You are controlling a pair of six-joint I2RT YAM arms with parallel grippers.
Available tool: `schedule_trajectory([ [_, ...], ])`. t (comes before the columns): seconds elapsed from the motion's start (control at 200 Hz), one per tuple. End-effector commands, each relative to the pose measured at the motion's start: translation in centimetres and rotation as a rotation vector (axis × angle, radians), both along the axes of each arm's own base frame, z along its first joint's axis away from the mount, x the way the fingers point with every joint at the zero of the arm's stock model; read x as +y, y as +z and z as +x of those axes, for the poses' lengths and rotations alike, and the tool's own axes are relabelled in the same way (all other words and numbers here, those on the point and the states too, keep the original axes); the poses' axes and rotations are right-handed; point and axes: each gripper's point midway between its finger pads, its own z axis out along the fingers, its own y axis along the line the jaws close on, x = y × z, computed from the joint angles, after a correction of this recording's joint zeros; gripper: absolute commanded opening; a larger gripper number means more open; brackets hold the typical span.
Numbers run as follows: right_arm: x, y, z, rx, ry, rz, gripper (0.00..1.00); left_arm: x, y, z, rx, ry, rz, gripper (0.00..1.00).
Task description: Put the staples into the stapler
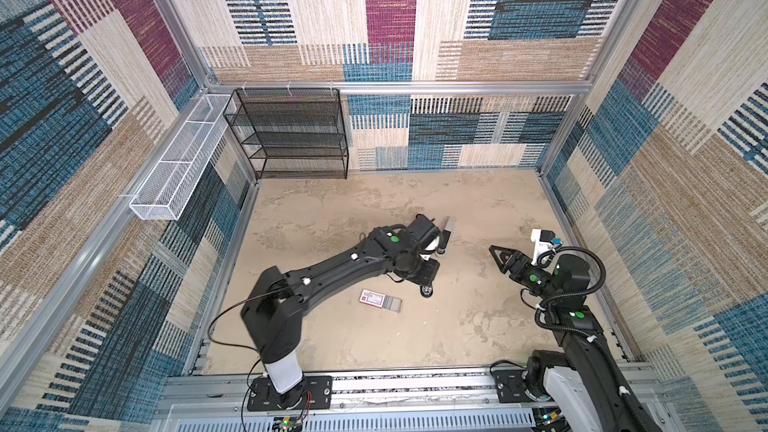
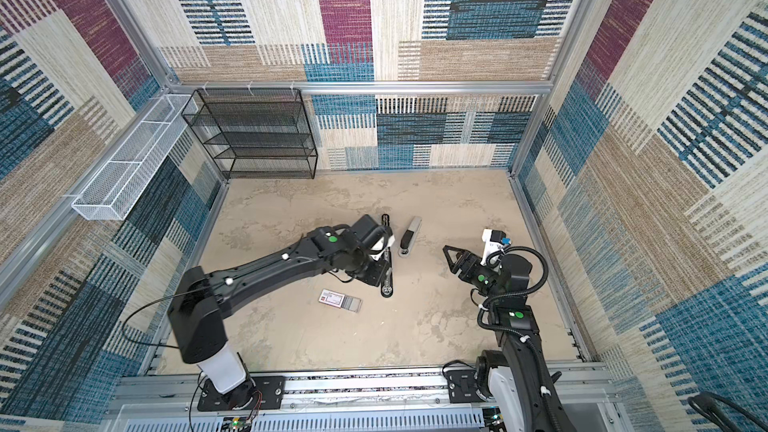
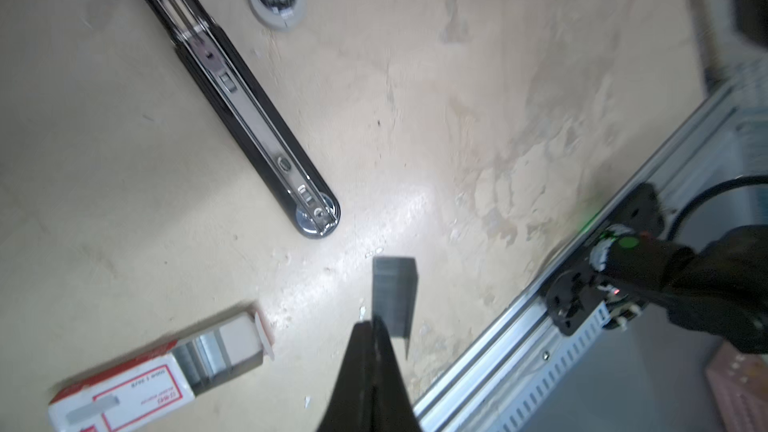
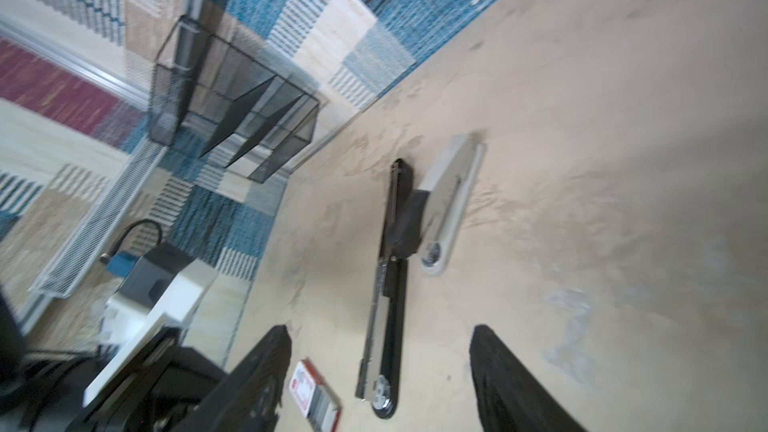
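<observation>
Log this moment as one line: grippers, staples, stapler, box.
left gripper: shut on staples | right gripper: open, empty | stapler: lying open, staples not yet in | box: open, apart from stapler

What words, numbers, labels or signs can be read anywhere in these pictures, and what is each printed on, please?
Staple box: a red-framed label with small red print, upside down in the left wrist view and too blurred to read; too small in both top views.
Stapler: no lettering can be made out.
Green dots on the arms: plain, no text.
No text can be quoted; nothing else bears writing.
</observation>
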Motion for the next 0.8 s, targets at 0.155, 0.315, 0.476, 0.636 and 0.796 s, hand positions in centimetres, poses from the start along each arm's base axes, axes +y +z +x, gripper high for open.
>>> schedule_trajectory([
  [0.155, 7.7, 7.7, -2.4, -0.319, 0.439, 0.074, 0.66, 0.5, 6.0, 0.9, -0.069, -0.025, -0.429, 0.00],
  [0.315, 10.2, 8.8, -3.2, -0.366, 0.609, 0.117, 0.62, 1.1, 9.4, 0.2, -0.063, -0.056, -0.656, 0.00],
  [0.476, 12.0, 9.7, -3.5, -0.397, 0.724, 0.132, 0.58, 1.4, 11.5, -0.6, -0.064, -0.103, -0.781, 0.00],
  [0.636, 13.5, 10.3, -4.0, -0.412, 0.830, 0.135, 0.56, 1.2, 13.9, -2.0, -0.048, -0.188, -0.932, 0.00],
  [0.796, 14.5, 10.4, -4.8, -0.406, 0.910, 0.162, 0.58, 1.1, 14.5, -2.7, -0.031, -0.231, -0.965, 0.00],
])
